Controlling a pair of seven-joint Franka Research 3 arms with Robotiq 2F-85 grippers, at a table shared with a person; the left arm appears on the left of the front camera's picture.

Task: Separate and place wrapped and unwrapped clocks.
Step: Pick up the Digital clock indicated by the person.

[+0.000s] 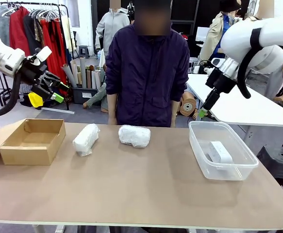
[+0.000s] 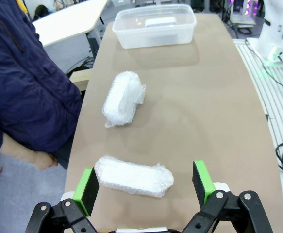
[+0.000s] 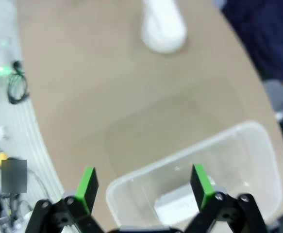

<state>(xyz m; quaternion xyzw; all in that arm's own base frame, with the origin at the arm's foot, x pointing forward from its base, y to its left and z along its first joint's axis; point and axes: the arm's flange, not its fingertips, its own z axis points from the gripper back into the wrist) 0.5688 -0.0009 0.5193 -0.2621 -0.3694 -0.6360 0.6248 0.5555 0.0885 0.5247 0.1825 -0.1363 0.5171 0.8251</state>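
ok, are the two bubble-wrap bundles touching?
Apart. Front view shows bare tabletop between the left bundle and the right bundle.

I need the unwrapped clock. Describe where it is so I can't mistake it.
Look at the right end of the brown table, where a clear plastic tub stands. The bare clock lies inside it: a smooth white rectangular block with rounded corners, unlike the two crinkly bubble-wrap bundles out on the tabletop nearer the cardboard box.
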